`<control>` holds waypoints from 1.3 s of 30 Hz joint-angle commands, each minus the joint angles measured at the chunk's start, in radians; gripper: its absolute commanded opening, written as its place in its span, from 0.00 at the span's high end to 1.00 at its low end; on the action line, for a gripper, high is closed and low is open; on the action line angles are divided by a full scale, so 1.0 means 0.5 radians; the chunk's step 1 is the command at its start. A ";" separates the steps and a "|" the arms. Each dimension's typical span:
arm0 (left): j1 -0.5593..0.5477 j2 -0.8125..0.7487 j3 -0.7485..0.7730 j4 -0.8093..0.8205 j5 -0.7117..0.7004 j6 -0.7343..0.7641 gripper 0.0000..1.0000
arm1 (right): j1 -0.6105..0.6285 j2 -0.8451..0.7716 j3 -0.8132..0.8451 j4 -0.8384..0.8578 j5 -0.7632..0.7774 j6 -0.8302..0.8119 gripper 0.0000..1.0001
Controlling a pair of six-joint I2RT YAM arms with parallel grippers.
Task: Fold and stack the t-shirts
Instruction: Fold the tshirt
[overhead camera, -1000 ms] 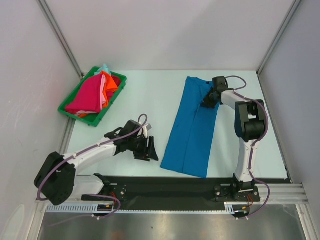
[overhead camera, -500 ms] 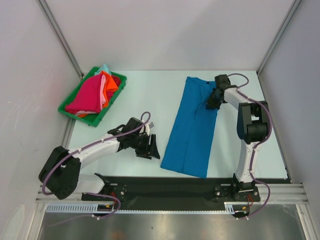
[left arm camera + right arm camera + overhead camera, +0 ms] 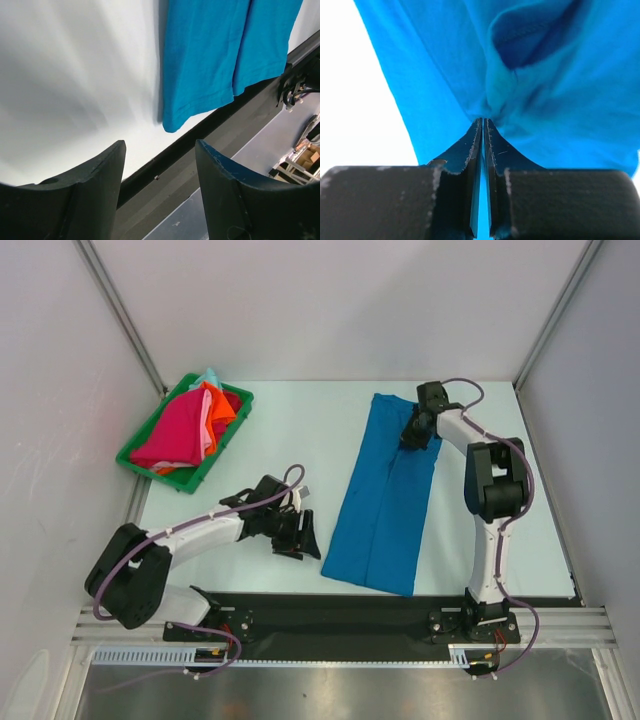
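Note:
A large bright blue t-shirt [image 3: 385,500] lies as a long folded strip on the table, right of centre. My right gripper [image 3: 414,432] is at its far end, shut on a pinch of the blue cloth [image 3: 485,107]. My left gripper [image 3: 305,536] is open and empty, low over the table just left of the shirt's near left corner [image 3: 172,122]. Magenta [image 3: 178,430], orange [image 3: 218,408] and mint [image 3: 209,377] t-shirts lie piled in the green tray [image 3: 135,462] at the back left.
A black rail [image 3: 340,612] runs along the table's near edge by the arm bases. Grey walls and metal posts close in the back and both sides.
My right gripper has shifted a little left along the shirt's far end, still pinching the cloth. My left gripper has crept slightly right toward the shirt's near corner.

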 commanded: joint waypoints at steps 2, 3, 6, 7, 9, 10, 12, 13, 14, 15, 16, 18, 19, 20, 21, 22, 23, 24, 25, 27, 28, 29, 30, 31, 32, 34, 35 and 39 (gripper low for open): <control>0.029 0.015 0.052 0.028 0.063 0.094 0.36 | 0.008 0.154 0.106 -0.056 -0.011 0.038 0.91; 0.038 0.009 0.055 0.028 0.069 0.100 0.36 | 0.011 0.160 0.088 -0.035 -0.008 0.035 0.91; 0.069 0.006 0.074 0.000 0.075 0.128 0.35 | 0.011 0.185 0.082 0.002 -0.026 0.008 0.90; 0.075 0.012 0.083 -0.009 0.078 0.137 0.35 | 0.014 0.212 0.118 -0.007 -0.026 0.001 0.89; 0.084 0.015 0.089 -0.034 0.072 0.159 0.34 | 0.017 0.234 0.182 -0.062 -0.032 -0.032 0.89; 0.087 0.012 0.092 -0.040 0.066 0.159 0.34 | 0.014 0.246 0.244 -0.078 -0.035 -0.045 0.89; 0.087 0.003 0.086 -0.049 0.051 0.168 0.33 | 0.017 0.228 0.311 -0.151 -0.032 -0.084 0.86; 0.087 0.003 0.083 -0.049 0.045 0.168 0.33 | 0.017 0.210 0.333 -0.176 -0.029 -0.097 0.84; 0.087 0.003 0.071 -0.043 0.045 0.171 0.32 | 0.017 0.152 0.367 -0.191 -0.026 -0.106 0.80; 0.091 0.006 0.070 -0.037 0.045 0.171 0.32 | 0.017 0.106 0.373 -0.234 -0.014 -0.124 0.78; 0.091 0.015 0.058 -0.028 0.042 0.174 0.30 | 0.017 0.060 0.373 -0.259 -0.008 -0.131 0.76; 0.087 0.030 0.049 0.015 0.057 0.174 0.29 | 0.020 -0.100 0.321 -0.323 0.002 -0.137 0.61; 0.091 0.058 0.046 0.031 0.072 0.180 0.29 | 0.017 -0.152 0.288 -0.339 -0.020 -0.119 0.52; 0.091 0.067 0.046 0.061 0.081 0.177 0.29 | 0.020 -0.204 0.263 -0.372 -0.038 -0.112 0.44; 0.091 0.079 0.049 0.067 0.088 0.177 0.29 | 0.024 -0.311 0.187 -0.445 -0.053 -0.118 0.39; 0.091 0.091 0.052 0.071 0.088 0.183 0.30 | 0.048 -0.385 0.134 -0.479 -0.051 -0.124 0.34; 0.091 0.116 0.067 0.077 0.088 0.186 0.30 | 0.060 -0.459 0.052 -0.498 -0.060 -0.131 0.28; 0.091 0.131 0.077 0.077 0.091 0.198 0.30 | 0.076 -0.629 -0.116 -0.510 -0.105 -0.140 0.26; 0.091 0.147 0.089 0.074 0.097 0.205 0.30 | 0.091 -0.710 -0.224 -0.526 -0.124 -0.146 0.25; 0.091 0.193 0.129 0.040 0.091 0.235 0.32 | 0.137 -0.970 -0.563 -0.541 -0.212 -0.155 0.24; 0.091 0.205 0.138 0.037 0.085 0.238 0.33 | 0.155 -1.057 -0.693 -0.535 -0.244 -0.146 0.25; 0.091 0.208 0.144 0.034 0.088 0.251 0.33 | 0.180 -1.170 -0.822 -0.526 -0.265 -0.119 0.25; 0.091 0.239 0.150 0.034 0.094 0.257 0.34 | 0.198 -1.277 -0.972 -0.486 -0.314 -0.100 0.25; 0.087 0.254 0.150 0.055 0.115 0.254 0.35 | 0.214 -1.500 -1.223 -0.468 -0.342 -0.076 0.26; 0.091 0.272 0.147 0.070 0.173 0.242 0.35 | 0.223 -1.612 -1.362 -0.458 -0.357 -0.009 0.27; 0.087 0.322 0.129 0.113 0.229 0.217 0.39 | 0.260 -1.957 -1.705 -0.431 -0.415 0.078 0.27; 0.084 0.331 0.117 0.150 0.253 0.190 0.39 | 0.278 -2.054 -1.807 -0.412 -0.458 0.114 0.28; 0.036 0.355 0.064 0.264 0.321 0.113 0.39 | 0.428 -2.514 -2.139 -0.544 -0.447 0.341 0.30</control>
